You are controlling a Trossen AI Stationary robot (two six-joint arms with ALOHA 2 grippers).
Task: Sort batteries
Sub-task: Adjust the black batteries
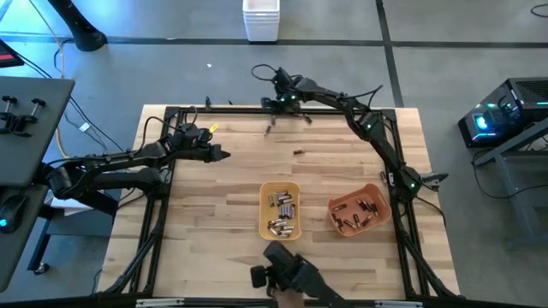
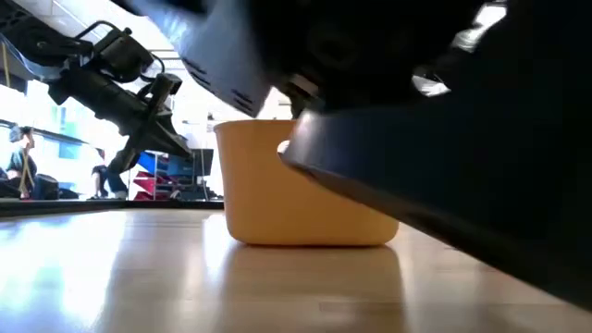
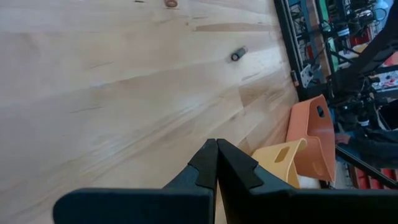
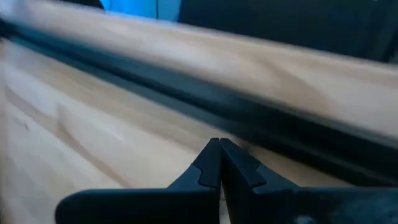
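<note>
At the desk's (image 1: 214, 214) near edge a dark camera mount (image 1: 287, 272) stands, cut off by the picture's bottom; in the low view its blurred bulk hides the right half of the scene. Just beyond it lies the yellow tray (image 1: 281, 210), holding silvery batteries (image 1: 282, 203) in two loose clusters; from the low view only its wall shows, not its contents. To its right, near but apart, the orange tray (image 1: 360, 211) sits tilted, with dark batteries (image 1: 366, 208) inside, too small to count. In the left wrist view both trays are seen from the side, the yellow one partly hidden by the gripper.

Farther back, near the desk's middle, one loose battery (image 1: 299, 152) lies alone. Three more small pieces lie near the far edge, too small to identify.

The left gripper (image 1: 224, 155) hangs over the left part of the desk, jaws clenched on nothing. The right gripper (image 1: 272, 103) is at the far edge by the frame rail, jaws also clenched and empty; its wrist view is blurred.
</note>
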